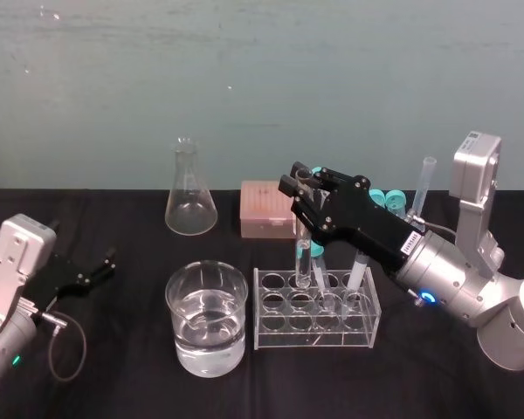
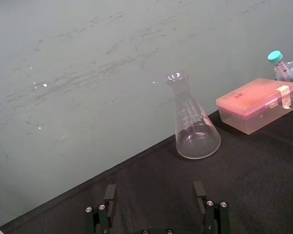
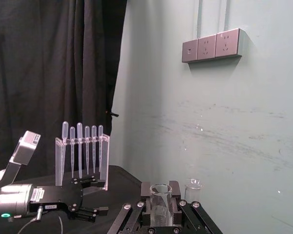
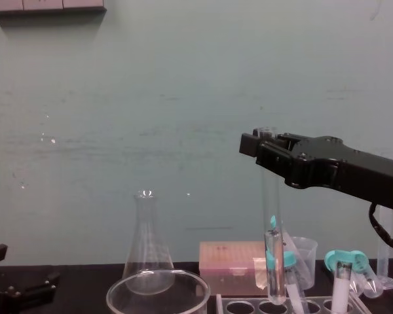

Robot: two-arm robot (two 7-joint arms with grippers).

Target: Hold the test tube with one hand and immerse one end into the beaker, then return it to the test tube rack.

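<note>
The right gripper is clamping a long, uncapped clear glass test tube near its open top and holding it upright. The tube's rounded lower end is hanging at the back row of holes in the clear plastic test tube rack; whether it is seated in a hole cannot be told. The rack is standing on the black table. Just beside it, on the robot's left, the wide glass beaker is standing upright, roughly half full of clear liquid.
</note>
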